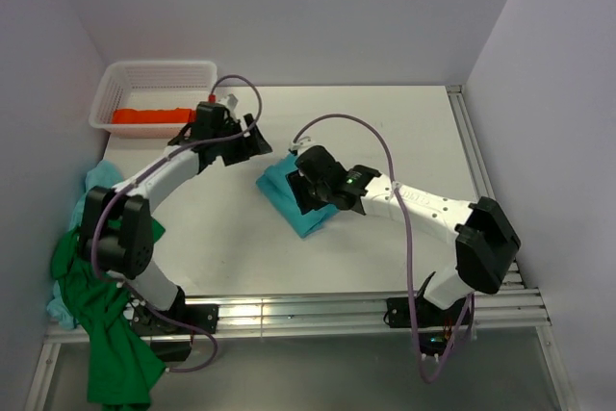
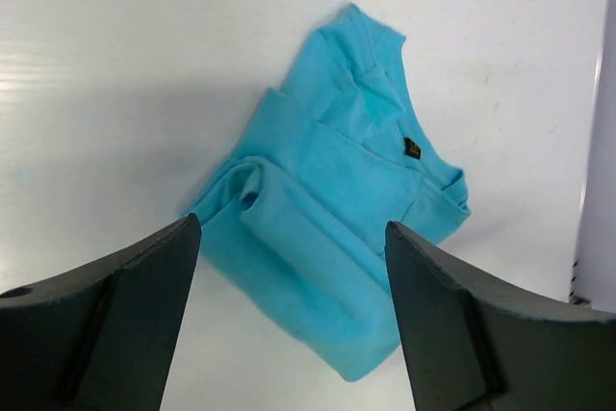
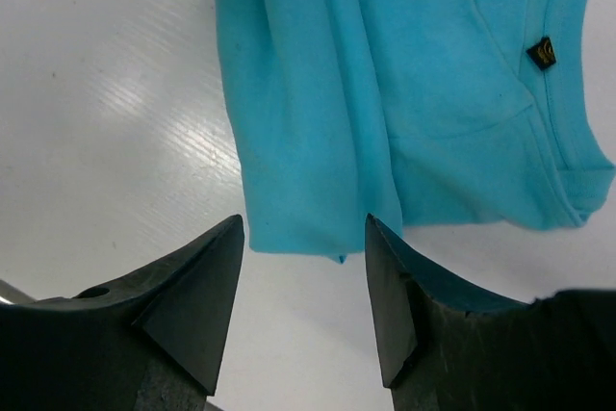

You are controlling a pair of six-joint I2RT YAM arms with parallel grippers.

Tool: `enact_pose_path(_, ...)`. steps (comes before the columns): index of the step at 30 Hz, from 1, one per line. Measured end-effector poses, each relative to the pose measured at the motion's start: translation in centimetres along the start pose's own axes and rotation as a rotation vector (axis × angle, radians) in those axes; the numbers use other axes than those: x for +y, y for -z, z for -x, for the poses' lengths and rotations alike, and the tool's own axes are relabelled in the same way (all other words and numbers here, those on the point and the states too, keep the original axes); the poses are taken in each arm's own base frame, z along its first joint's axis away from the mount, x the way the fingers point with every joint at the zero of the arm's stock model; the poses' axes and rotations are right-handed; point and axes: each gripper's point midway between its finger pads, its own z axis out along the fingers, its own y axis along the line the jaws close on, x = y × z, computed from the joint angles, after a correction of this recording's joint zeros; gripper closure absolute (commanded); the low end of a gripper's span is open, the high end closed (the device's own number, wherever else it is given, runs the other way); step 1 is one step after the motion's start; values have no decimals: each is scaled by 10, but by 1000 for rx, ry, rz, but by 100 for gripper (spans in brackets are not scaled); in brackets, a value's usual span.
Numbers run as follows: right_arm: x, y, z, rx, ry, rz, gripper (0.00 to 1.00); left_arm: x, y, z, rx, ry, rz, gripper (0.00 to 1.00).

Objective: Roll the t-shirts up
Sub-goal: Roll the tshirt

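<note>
- The white plastic mesh basket sat at the far left corner of the smooth white table. A rolled-up orange-red t-shirt lay inside it.
- Right of the basket and nearer the arms lay a turquoise t-shirt, soft cloth folded into a rough oblong. One long edge was curled into a loose roll, and a small black tag sat at the collar.
- The left gripper hung just right of the basket with its dark wedge-shaped fingers spread wide (nothing between them).
- The right gripper was over the folded shirt's edge, jaws parted and gripping no cloth.
- Well below the basket, at the table's left edge, a bright green t-shirt drooped in crumpled folds with another turquoise one.
</note>
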Motion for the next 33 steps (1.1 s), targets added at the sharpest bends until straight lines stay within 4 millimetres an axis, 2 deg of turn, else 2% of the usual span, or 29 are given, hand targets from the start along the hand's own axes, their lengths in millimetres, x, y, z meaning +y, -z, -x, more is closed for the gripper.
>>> enact_pose_path(5, 9, -9, 6, -1, 50, -22, 38, 25, 45, 14, -121, 77, -4, 16)
enact_pose_path(7, 12, -8, 6, -8, 61, -26, 39, 36, 53, 6, -142, 106, -7, 17)
enact_pose_path(9, 17, -9, 6, -16, 74, -25, 41, 45, 53, -15, -122, 136, -14, 18)
enact_pose_path(12, 28, -12, 4, -20, 99, -7, 40, 54, 45, -49, -59, 184, -30, 19)
enact_pose_path(15, 38, -23, 0, -5, 134, 5, 39, 58, 36, -67, -2, 214, -51, 20)
enact_pose_path(19, 47, -42, -3, 21, 181, -17, 39, 59, 21, -72, 27, 228, -84, 20)
enact_pose_path(23, 52, -53, -4, 29, 209, -39, 39, 62, 8, -76, 51, 245, -97, 22)
enact_pose_path(27, 50, -54, -3, 24, 222, -56, 39, 69, -11, -80, 81, 274, -93, 26)
enact_pose_path(33, 47, -55, 0, 11, 225, -73, 40, 61, -31, -64, 76, 283, -155, 28)
